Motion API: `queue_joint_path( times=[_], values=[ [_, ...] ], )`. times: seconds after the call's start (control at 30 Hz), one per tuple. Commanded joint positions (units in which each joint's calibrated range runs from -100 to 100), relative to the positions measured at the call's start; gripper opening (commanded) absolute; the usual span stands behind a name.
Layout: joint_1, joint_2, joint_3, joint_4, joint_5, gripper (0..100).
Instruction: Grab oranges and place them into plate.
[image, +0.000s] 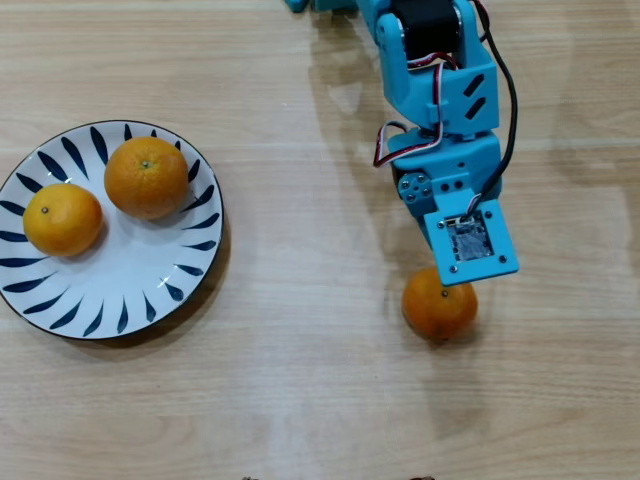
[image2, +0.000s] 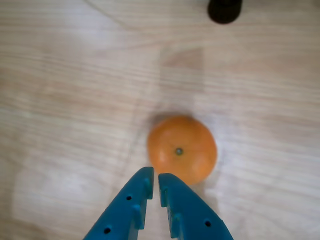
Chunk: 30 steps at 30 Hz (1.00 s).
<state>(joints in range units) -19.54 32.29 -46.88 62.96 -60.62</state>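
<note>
Blue fingers (image2: 134, 202) of the tool (image2: 152, 181) rose from the bottom edge of the wrist view, drawn nearly together with only a thin slit between their tips and nothing held. Just beyond them, at frame centre, a loose orange (image2: 182, 149) sat on the pale wooden desk (image2: 65, 100), stem dot facing up; whether the tips touched it could not be told. A dark round object (image2: 225, 10) showed at the top edge of that view only.

From overhead, the blue arm (image: 440, 100) reached down from the top edge, its wrist covering the tool and overlapping the top of the same orange (image: 439, 308) at lower right. Only this view showed the plate (image: 130, 275) at the left, with two oranges on it: a larger one (image: 147, 177) and a yellower one (image: 62, 219), side by side on its upper half.
</note>
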Motion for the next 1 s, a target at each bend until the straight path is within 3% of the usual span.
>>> queue_joint_path(
  times=[0.0,0.17,0.37,0.43,0.73,0.97],
  values=[
    [-0.46,-0.17,-1.15,0.34,-1.38,2],
    [-1.02,-0.17,0.75,0.34,-1.43,7],
    [-3.68,1.35,0.48,0.25,-3.89,39],
    [-4.65,2.54,0.39,-0.26,-4.73,44],
    [-6.75,6.68,0.3,-1.12,-5.72,43],
    [-6.02,13.19,0.39,-13.93,-4.0,43]
  ],
)
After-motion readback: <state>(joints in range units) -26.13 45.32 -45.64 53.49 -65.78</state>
